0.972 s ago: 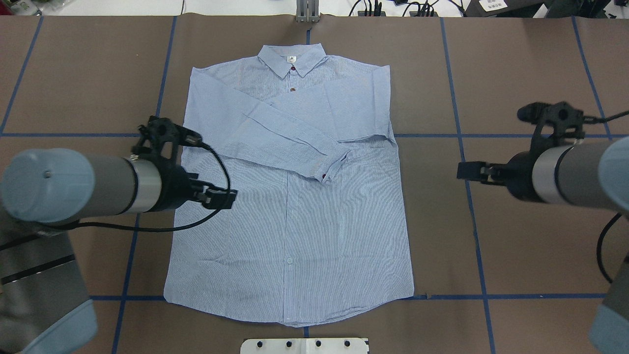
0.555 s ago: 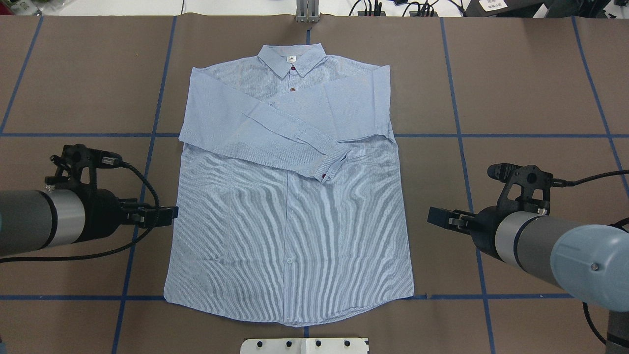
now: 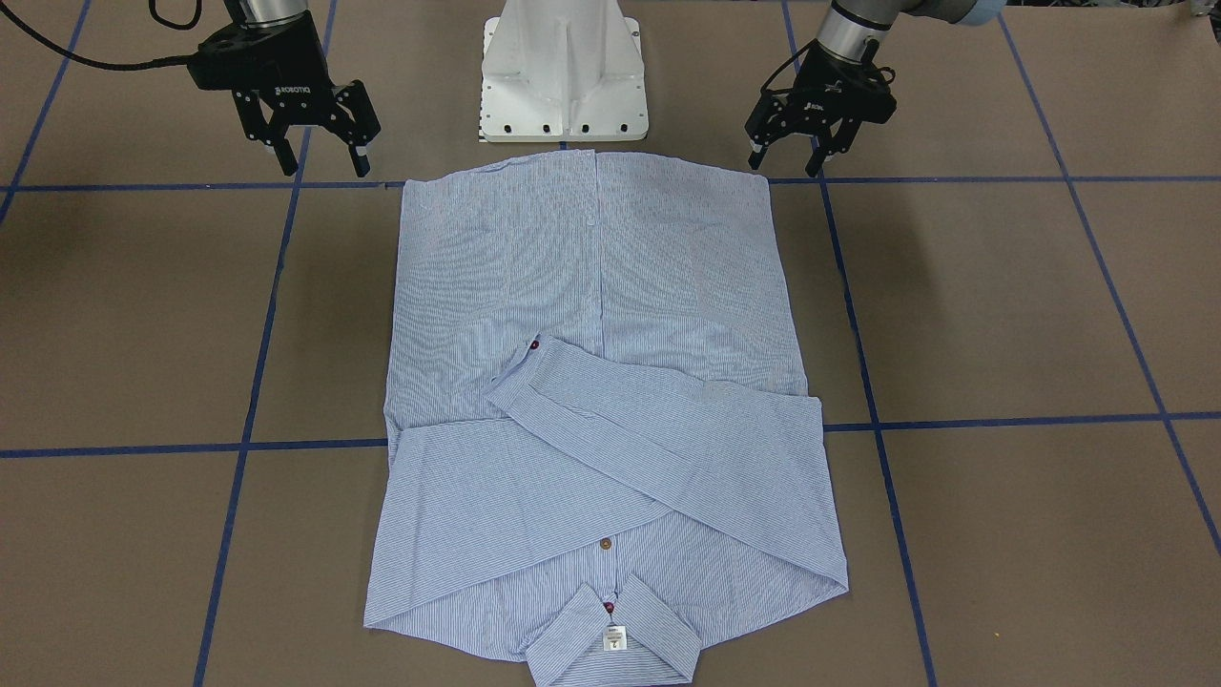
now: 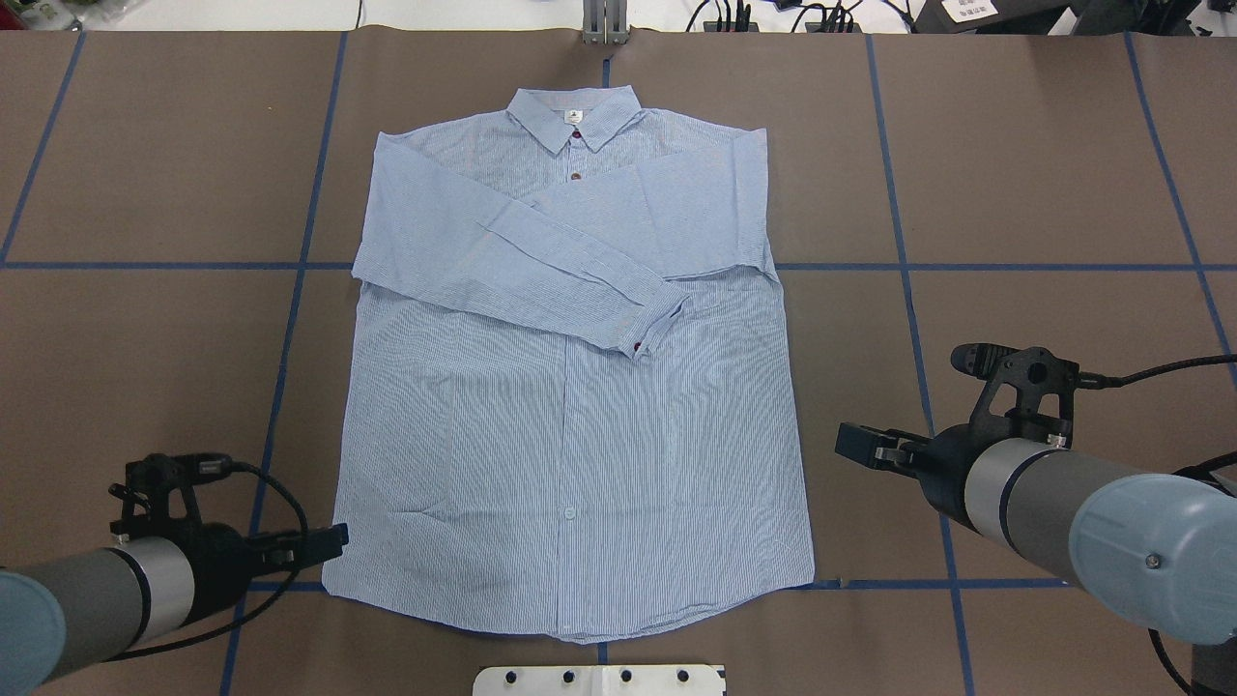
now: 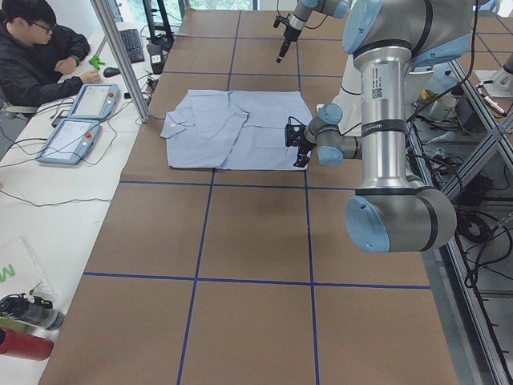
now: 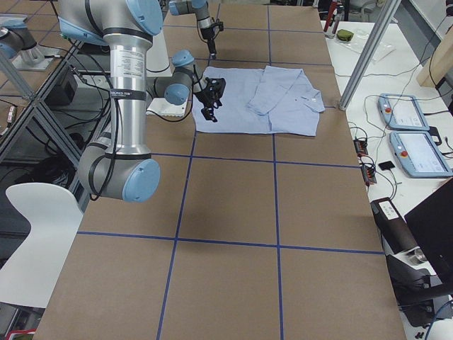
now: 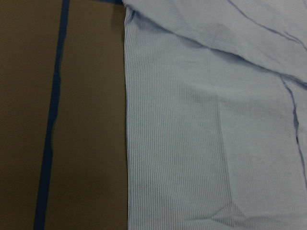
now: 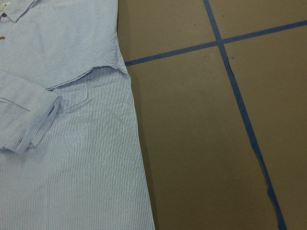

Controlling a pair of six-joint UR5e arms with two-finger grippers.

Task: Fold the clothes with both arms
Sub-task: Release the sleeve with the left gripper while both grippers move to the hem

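The light blue striped shirt (image 4: 570, 387) lies flat and front up on the brown table, collar (image 4: 575, 116) away from me, both sleeves folded across the chest. It also shows in the front view (image 3: 591, 382). My left gripper (image 3: 784, 168) is open and empty, just outside the shirt's near left hem corner (image 4: 329, 585); overhead it shows low on the left (image 4: 333, 539). My right gripper (image 3: 324, 170) is open and empty, beside the shirt's right edge, apart from the cloth (image 4: 850, 442). The left wrist view shows the shirt's side edge (image 7: 201, 143), the right wrist view a folded cuff (image 8: 29, 124).
The white pedestal base (image 3: 563, 67) stands at the near edge by the hem. Blue tape lines (image 4: 908, 290) grid the table. A metal post (image 4: 604, 24) stands beyond the collar. An operator (image 5: 36, 56) sits with two tablets past the far edge.
My left gripper has drawn back off the shirt's left side and down along its edge to the hem corner. My right gripper has moved nearer to me and closer to the shirt.
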